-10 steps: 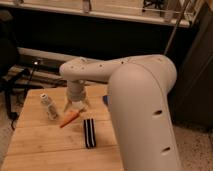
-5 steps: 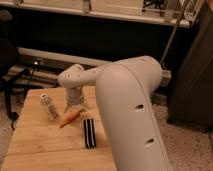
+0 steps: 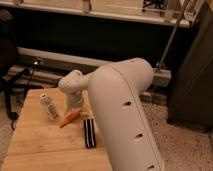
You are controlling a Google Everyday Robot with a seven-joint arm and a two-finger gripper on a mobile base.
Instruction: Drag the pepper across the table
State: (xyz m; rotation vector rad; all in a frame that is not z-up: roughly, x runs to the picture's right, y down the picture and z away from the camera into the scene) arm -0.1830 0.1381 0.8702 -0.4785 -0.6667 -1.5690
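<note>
While spread wide, hand (image 3: pixel 75 105) just abv pepper (image 3: pixel 69 118)'s far end

The gripper (image 3: pixel 74 106) hangs with fingers apart at centre-left of the frame over the table (image 3: pixel 40 145). It is hemmed in by the shaker bottle (image 3: pixel 49 106) near its left, the pepper (image 3: pixel 70 118) just below it, and a dark striped object (image 3: pixel 89 133) to the lower right. The bulky white arm (image 3: pixel 122 115) blocks the table's right side, and open planks run toward the lower left.
</note>
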